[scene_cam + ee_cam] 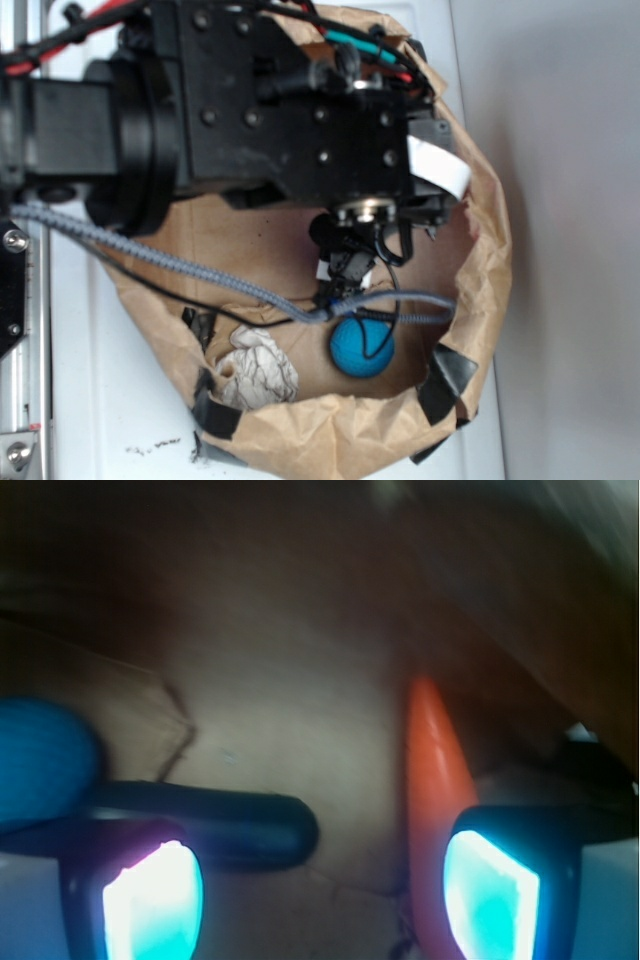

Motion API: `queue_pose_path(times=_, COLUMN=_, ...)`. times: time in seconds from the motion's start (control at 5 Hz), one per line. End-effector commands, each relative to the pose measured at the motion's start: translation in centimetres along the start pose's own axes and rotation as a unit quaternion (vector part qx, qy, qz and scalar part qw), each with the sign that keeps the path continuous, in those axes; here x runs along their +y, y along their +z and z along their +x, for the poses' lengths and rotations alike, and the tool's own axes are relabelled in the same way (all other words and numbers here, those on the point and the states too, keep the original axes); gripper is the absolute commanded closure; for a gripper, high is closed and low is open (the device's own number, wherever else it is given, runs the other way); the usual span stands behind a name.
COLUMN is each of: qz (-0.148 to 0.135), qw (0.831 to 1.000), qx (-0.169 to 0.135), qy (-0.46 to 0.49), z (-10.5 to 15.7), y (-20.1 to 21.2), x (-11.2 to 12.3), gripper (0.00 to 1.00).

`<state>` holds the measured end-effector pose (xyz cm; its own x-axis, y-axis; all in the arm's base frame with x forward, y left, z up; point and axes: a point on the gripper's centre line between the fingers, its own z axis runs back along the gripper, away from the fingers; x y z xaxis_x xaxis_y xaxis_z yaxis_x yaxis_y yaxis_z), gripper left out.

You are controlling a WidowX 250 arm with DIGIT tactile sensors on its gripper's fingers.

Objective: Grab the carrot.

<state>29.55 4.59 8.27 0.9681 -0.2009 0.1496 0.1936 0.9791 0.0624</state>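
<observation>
brown paper (280, 680); carrot (432, 780) seemingly against hand (320, 890)

White tabletop (100, 400), one item directly on it.
Brown paper bag (330, 440) lies open across the middle, rim curled up at 3 and 6 o'clock; small dark specks on the table at 7 o'clock.

black bolted arm (250, 100) (grey braided cable (200, 275)), glowing cyan fingers (155, 905).
</observation>
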Motion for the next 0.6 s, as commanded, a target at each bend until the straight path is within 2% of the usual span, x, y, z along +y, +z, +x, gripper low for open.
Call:
queue_pose_path(times=0.0, qz=0.025, qw=1.000, qx=-0.006, qy=0.006, z=1.5, y=-0.3, x=3.3, gripper=0.00)
queue_pose_path(times=0.4, qz=0.055, qw=0.998, qx=0.002, qy=-0.011, z=1.3, y=-2.7, x=2.8, gripper=0.00)
